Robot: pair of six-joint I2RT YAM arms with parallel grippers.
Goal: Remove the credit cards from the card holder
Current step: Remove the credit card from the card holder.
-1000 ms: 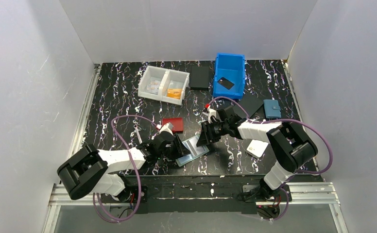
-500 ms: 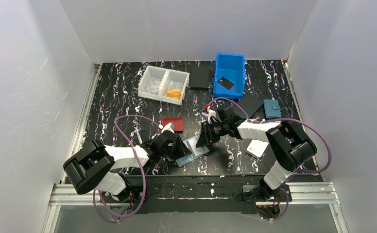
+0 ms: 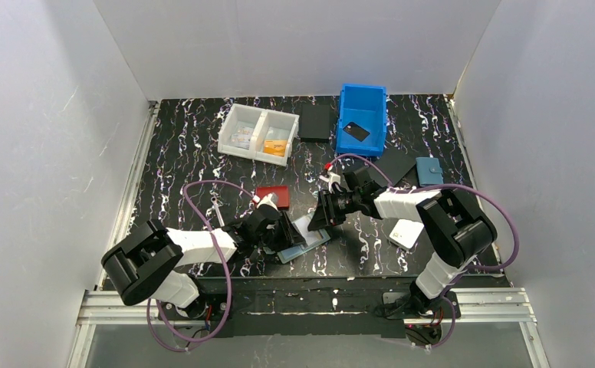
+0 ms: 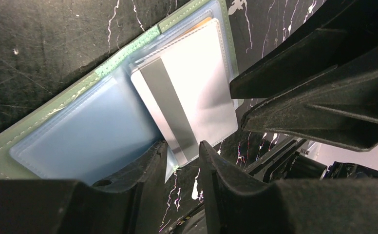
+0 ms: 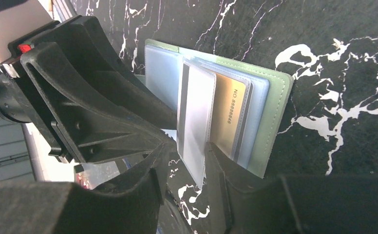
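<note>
Card holder (image 3: 310, 236), sage green, lies opened flat on the marbled black table (image 3: 187, 153), directly under the tips of both grippers, which meet over it from opposite sides.

Its clear sleeves (image 5: 257, 97) are still partly loaded. An orange card (image 5: 228, 117) with embossed numbers sits in one sleeve, just beyond the right gripper's (image 5: 186, 148) outer finger. A pale card with a grey stripe (image 5: 197, 117) lies over it, and its near end runs down into the gap between that gripper's fingers. An empty sleeve of light blue frosted plastic shows, just beyond the left gripper's (image 4: 183, 151) fingers.

The left gripper's fingers stand a narrow gap apart, with the striped card's corner in the gap and bare table showing below it; they appear to hold nothing. The right gripper's fingers are also only slightly parted around the striped card's end. Whether they pinch it cannot be told.

A black card (image 3: 354, 131) lies in the blue bin (image 3: 363, 90), well apart from both grippers and outside the holder.

Judging by this, the task is mostly ahead: at least two cards remain sleeved and none is visibly sliding free. The striped card looks like the one being worked.
</note>
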